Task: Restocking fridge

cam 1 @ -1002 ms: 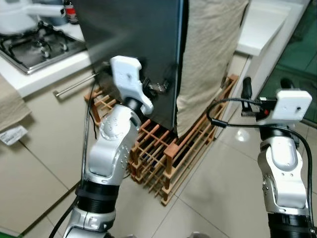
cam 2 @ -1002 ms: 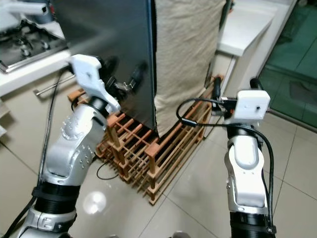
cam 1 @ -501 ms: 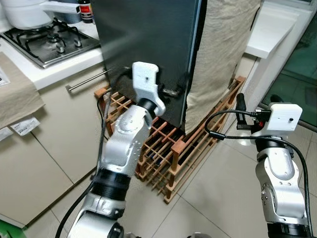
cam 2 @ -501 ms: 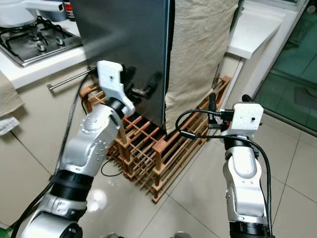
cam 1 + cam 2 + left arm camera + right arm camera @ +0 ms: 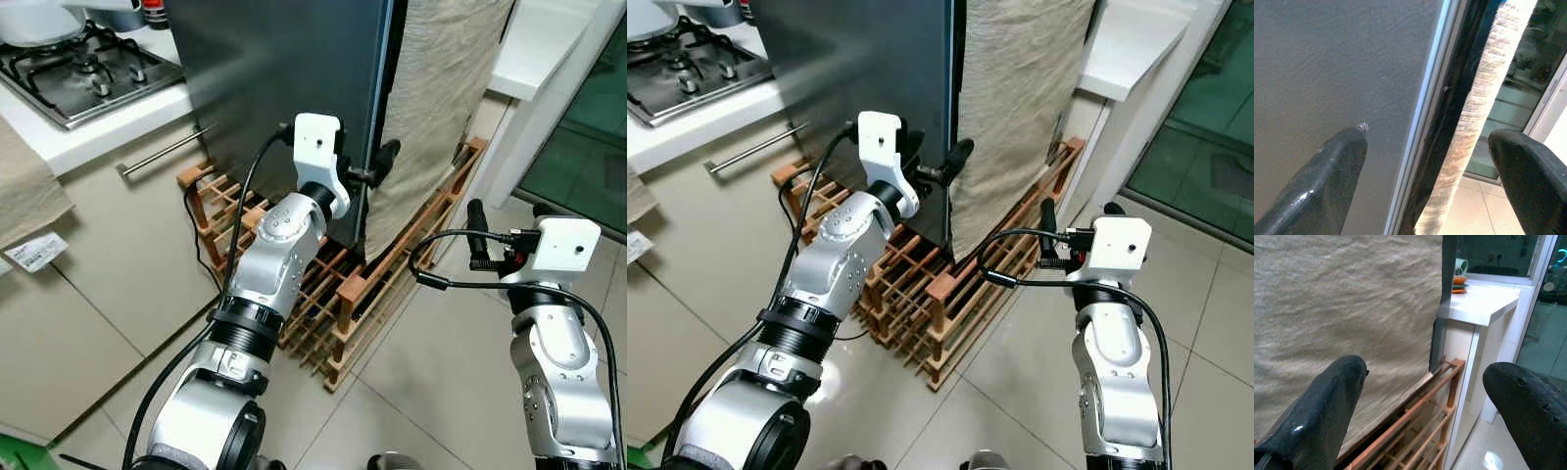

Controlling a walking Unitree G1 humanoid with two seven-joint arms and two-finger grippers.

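Fingers [image 5: 1337, 176] now astride fridge door [image 5: 284, 88] edge (open).

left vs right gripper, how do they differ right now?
Left gripper is raised at the dark fridge door's edge, one finger over the door face, one past the edge. Right gripper sits lower, apart from the fridge, facing the beige cloth. Both are open and hold nothing.

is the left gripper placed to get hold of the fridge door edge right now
Probably yes. The left gripper is open at the fridge door edge, one finger against its front face and the other past the edge by the hanging cloth; nothing blocks it.
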